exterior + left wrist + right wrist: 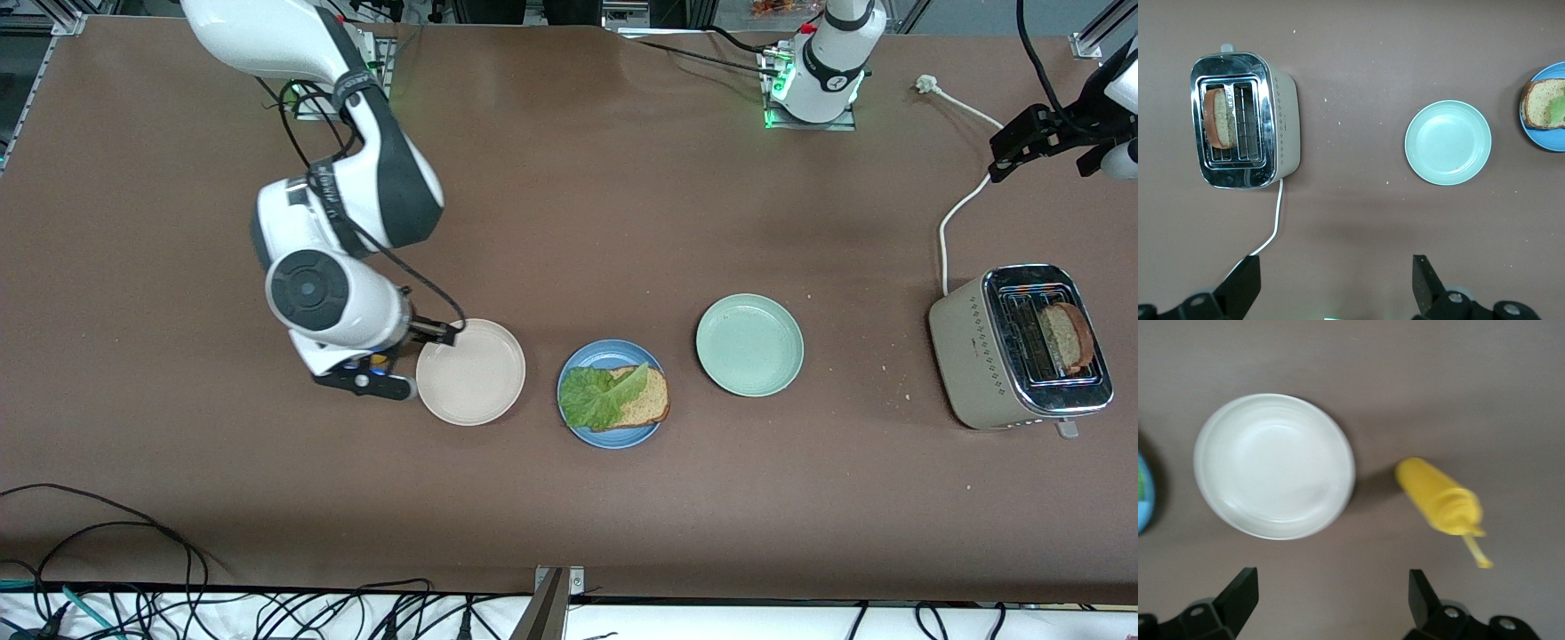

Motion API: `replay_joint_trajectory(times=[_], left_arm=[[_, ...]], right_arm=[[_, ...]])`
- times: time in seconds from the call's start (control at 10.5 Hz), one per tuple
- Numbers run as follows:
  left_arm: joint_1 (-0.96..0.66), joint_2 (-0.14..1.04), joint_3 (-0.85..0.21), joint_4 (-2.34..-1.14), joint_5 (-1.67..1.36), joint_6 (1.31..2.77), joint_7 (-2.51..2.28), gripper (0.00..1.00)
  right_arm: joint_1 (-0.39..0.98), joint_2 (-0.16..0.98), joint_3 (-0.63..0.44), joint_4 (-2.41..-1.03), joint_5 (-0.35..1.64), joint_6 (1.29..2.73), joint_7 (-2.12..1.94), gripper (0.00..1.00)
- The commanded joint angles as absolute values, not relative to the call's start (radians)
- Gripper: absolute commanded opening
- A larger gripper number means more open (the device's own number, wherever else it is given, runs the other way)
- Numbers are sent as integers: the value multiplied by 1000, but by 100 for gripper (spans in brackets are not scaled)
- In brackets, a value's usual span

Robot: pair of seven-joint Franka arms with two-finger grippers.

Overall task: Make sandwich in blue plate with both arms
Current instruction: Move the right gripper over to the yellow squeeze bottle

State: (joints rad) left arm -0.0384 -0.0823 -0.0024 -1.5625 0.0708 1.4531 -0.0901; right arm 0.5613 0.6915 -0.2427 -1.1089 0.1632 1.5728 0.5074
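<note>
Blue plate [574,364] mid-table holding one bread slice [647,397] under lettuce [597,396], second slice [1065,336] waiting in toaster [969,342]; right gripper [1331,600] released over yellow bottle [1439,500], left gripper [1336,280] released near toaster, likely to fetch it.

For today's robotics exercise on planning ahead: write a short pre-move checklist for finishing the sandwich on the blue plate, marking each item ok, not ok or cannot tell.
1. Bottom bread slice on the blue plate: ok.
2. Lettuce lying on that slice: ok.
3. Top slice on the lettuce: not ok; the second slice stands in the toaster.
4. Left pincer open and empty: ok.
5. Right pincer open and empty, over the table beside the white plate and the yellow bottle: ok.
6. Green plate clear of the blue plate: ok.
</note>
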Motion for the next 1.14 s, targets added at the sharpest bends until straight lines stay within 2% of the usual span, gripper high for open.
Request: replay_joint_trajectory(times=[0.0,0.19,0.29,0.48,0.86,1.05], left_arm=[[-34,-77,-6,-1545,83,1445,-78,100],[-34,-77,-8,-1545,83,1445,-77,100],[-34,-77,-6,-1545,83,1445,-78,100],[-34,-77,-6,-1545,83,1445,-77,100],[-34,-77,-6,-1545,83,1445,-77,100],[-32,-77,-6,-1545,83,1445,-77,100]], right_arm=[[571,680,-351,-1118,112,1436,273,100],[572,680,-362,-1118,42,1368,172,100],[571,657,-405,-1120,47,1359,154,100],[528,631,-419,-1131,119,1341,128,100],[528,641,-422,-1126,98,1103,137,100],[509,666,-419,-1127,113,1048,129,100]])
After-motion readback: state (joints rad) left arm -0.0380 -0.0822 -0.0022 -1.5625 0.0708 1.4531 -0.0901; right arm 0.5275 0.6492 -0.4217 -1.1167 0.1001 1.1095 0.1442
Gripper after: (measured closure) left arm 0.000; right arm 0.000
